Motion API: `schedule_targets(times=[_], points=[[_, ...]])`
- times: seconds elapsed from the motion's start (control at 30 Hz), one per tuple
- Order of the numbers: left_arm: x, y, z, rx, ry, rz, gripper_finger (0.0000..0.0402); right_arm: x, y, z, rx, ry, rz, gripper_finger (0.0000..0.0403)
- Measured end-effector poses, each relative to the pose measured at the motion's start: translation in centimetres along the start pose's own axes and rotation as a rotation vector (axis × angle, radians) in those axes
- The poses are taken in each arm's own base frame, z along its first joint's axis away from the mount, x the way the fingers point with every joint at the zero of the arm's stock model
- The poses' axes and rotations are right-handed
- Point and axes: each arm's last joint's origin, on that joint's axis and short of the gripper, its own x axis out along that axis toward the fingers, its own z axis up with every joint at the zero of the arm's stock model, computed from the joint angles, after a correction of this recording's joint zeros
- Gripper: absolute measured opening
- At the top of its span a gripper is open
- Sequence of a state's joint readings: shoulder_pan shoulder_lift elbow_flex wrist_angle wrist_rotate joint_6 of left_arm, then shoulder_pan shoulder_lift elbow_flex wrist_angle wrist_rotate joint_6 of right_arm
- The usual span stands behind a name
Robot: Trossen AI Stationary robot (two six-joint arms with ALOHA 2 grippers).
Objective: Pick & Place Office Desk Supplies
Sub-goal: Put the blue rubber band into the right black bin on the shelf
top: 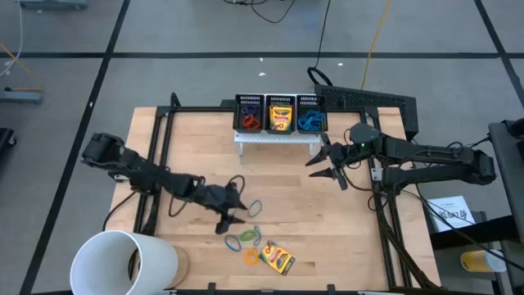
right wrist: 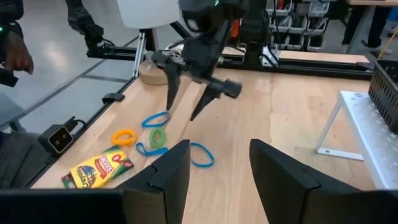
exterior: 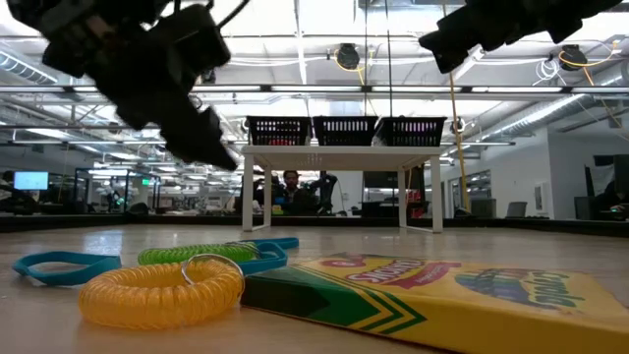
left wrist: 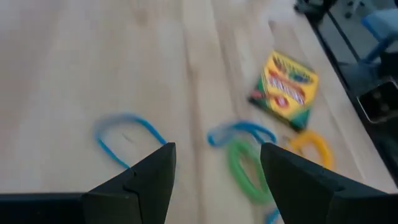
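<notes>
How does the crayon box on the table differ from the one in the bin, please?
The loose crayon box lies flat and skewed on the wood by the coils; the binned crayon box sits squarely in the middle bin on the white shelf. Both are yellow and green.

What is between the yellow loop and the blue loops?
A green loop lies between the yellow loop and the blue loops, in the left wrist view.
</notes>
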State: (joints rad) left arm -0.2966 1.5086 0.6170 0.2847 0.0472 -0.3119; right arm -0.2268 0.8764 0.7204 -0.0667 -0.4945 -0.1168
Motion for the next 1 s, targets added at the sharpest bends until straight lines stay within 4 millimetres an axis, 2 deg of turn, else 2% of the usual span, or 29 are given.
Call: schedule_targets(times=[0.17,0.37,0.57,0.7,0.83,1.0], points=[[1.1,-2.0,-2.1,-0.021,0.113,-0.07,0.0246,0.0,0.0,-0.2,-0.022,0.018,0.002,0.0148],[2.0,-4.3,-4.5,0.125,0.185,-0.086,0.0246,0.0,0.0,-0.2,-0.039,0.019,0.002,0.014],[3.0,-4.4,-6.0,0.19,0.19,0.053,0.0246,0.0,0.0,-0.2,-0.048,0.02,0.002,0.0139],[3.2,-4.4,-6.3,0.191,0.193,0.076,0.0238,0.0,0.0,-0.2,-0.05,0.021,0.002,0.0136],[3.2,-4.3,-6.5,0.203,0.221,0.073,0.0198,0.0,0.0,-0.3,-0.047,0.031,0.004,0.0135],[3.2,-4.1,-6.5,0.226,0.216,0.104,0.0112,0.1,0.0,-0.9,-0.047,0.028,0.004,0.0134]])
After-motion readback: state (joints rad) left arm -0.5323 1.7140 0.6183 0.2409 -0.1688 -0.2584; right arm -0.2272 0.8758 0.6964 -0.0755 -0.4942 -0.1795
